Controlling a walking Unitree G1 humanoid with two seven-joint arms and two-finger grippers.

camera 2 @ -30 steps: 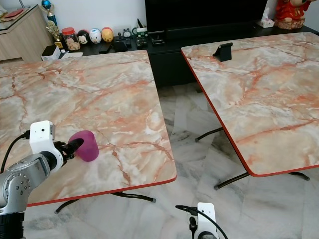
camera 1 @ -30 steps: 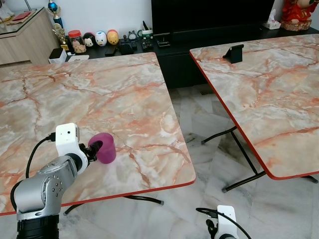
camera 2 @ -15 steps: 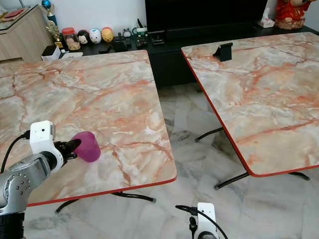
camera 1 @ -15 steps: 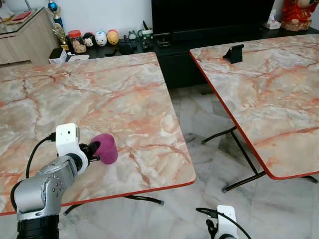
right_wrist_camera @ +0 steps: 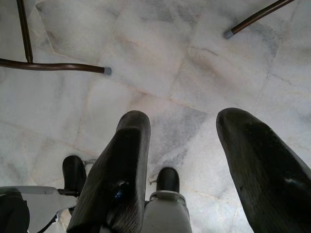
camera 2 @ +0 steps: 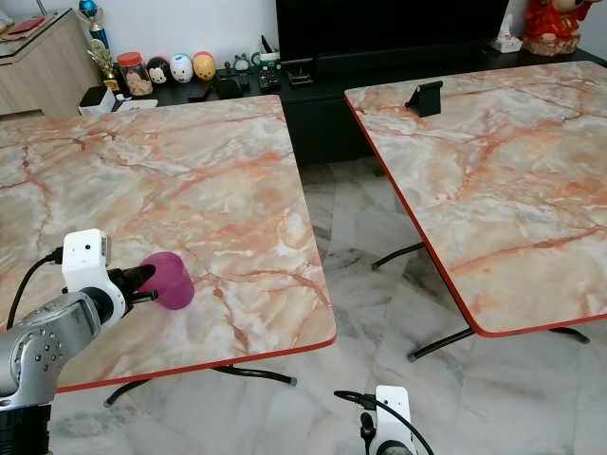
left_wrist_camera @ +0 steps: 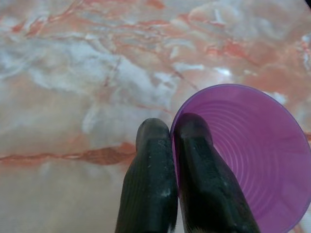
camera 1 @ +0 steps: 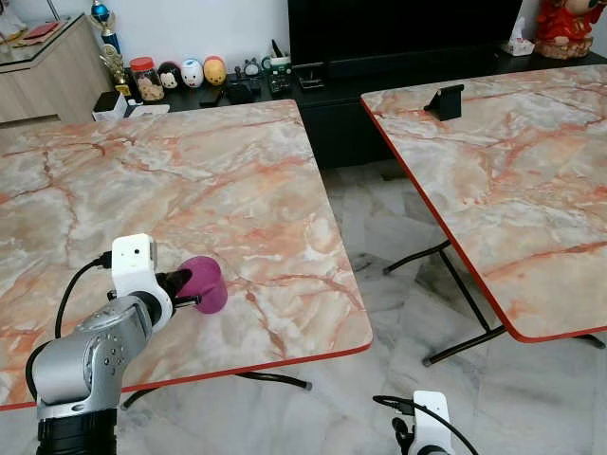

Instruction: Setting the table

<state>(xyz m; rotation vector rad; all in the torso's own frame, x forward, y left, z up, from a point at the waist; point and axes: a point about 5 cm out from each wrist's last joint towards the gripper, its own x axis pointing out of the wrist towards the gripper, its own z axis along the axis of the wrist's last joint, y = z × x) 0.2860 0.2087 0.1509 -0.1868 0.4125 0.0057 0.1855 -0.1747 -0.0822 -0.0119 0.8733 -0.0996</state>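
Note:
A purple plastic cup (camera 1: 203, 283) stands roughly upright near the front edge of the left marble table (camera 1: 190, 180), its mouth facing up. My left gripper (camera 1: 182, 287) is shut on the cup's rim, one finger inside the mouth and one outside, as the left wrist view shows on the purple cup (left_wrist_camera: 252, 160) with its fingers (left_wrist_camera: 153, 184) pinching the rim. My right gripper (right_wrist_camera: 182, 170) hangs idle and open over the floor, low at the right.
A second marble table (camera 1: 512, 171) stands at the right, with a small black stand (camera 1: 446, 100) near its far edge. A floor gap separates the two tables. A dark TV console (camera 1: 313, 85) with small figurines and a jar lines the back wall.
The cup has stayed roughly upright and shifted slightly to the right with my left gripper. The right arm has not moved.

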